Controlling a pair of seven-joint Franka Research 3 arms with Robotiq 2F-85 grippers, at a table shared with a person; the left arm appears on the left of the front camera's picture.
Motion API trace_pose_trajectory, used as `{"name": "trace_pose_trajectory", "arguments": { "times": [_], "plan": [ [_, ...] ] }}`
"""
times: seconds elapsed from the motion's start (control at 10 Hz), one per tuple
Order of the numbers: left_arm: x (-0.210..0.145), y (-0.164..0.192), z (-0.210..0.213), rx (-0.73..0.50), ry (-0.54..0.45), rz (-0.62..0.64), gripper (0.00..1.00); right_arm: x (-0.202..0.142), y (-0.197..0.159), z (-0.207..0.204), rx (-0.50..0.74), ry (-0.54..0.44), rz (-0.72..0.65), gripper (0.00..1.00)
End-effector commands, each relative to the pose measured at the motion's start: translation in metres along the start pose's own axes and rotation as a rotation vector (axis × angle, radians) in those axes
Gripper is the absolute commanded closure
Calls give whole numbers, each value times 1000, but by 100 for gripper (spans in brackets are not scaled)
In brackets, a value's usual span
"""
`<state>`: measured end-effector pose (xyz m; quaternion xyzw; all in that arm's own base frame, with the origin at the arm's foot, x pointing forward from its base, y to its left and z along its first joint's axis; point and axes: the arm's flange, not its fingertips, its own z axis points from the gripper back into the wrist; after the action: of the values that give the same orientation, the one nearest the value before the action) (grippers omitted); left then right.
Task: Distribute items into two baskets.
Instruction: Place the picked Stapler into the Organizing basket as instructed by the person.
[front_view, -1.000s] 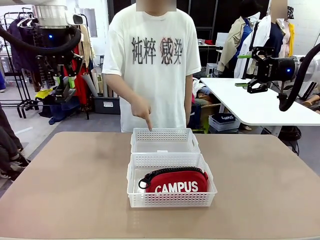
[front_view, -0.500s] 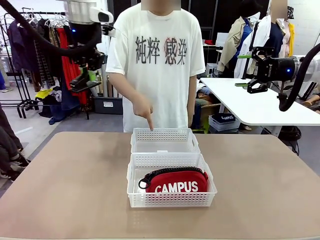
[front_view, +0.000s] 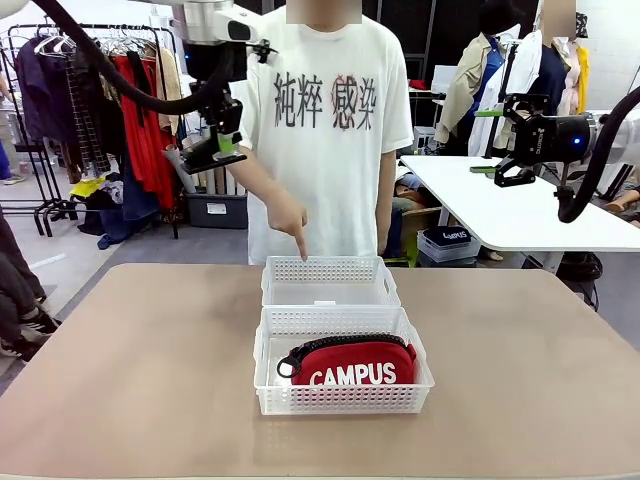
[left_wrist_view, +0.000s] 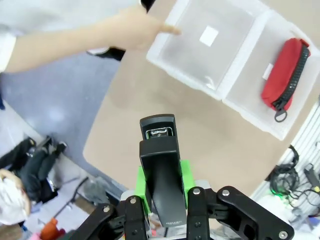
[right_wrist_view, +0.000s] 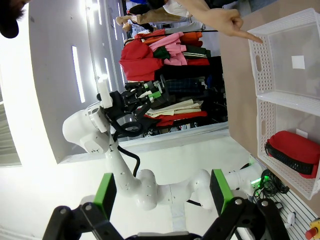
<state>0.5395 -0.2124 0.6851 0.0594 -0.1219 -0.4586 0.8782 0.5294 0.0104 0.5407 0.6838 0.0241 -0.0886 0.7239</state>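
Note:
High over the table's far left edge, my left gripper (front_view: 211, 154) is shut on the black stapler (left_wrist_view: 161, 165), which juts out between the green pads (left_wrist_view: 186, 175). The two baskets sit end to end mid-table. The near basket (front_view: 340, 398) holds the red CAMPUS pouch (front_view: 356, 362). The far basket (front_view: 330, 263) holds just a small white label. A person's hand (front_view: 289, 222) points a finger down at the far basket. My right gripper (front_view: 499, 140) hangs open and empty, high off to the right, well away from the baskets. From there it sees the pouch (right_wrist_view: 295, 152).
The person stands at the table's far edge, right behind the baskets. Bare tabletop (front_view: 130, 380) lies on both sides of them. A white table (front_view: 520, 210) stands behind at the right, and clothes racks (front_view: 110, 110) at the back left.
My left arm has swung rightward along the back, carrying the stapler from the far left to just beside the person's shoulder. The right arm, baskets and pointing hand are unchanged.

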Motion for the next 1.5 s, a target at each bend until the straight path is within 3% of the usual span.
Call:
{"name": "trace_pose_trajectory", "arguments": {
  "times": [0.0,0.1,0.2,0.8,1.0,1.2,1.4],
  "plan": [
    [8,-13,-1,14,-74,-107,100,-1,2,0,-5,-3,-6,0],
    [15,-21,1,16,-96,-136,100,-1,2,0,-5,-3,-6,0],
    [13,-21,5,-16,-89,-47,100,-1,2,0,-5,-3,-6,0],
    [21,-21,2,14,-69,-89,100,-1,2,0,-5,-3,-6,0],
    [53,-38,-45,-156,25,-342,100,-1,2,0,-5,-3,-6,0],
    [84,-56,-73,-167,-18,-430,100,-1,2,0,-5,-3,-6,0],
    [105,-72,-90,-96,-71,-491,100,-1,2,0,-5,-3,-6,0]
  ]
}}
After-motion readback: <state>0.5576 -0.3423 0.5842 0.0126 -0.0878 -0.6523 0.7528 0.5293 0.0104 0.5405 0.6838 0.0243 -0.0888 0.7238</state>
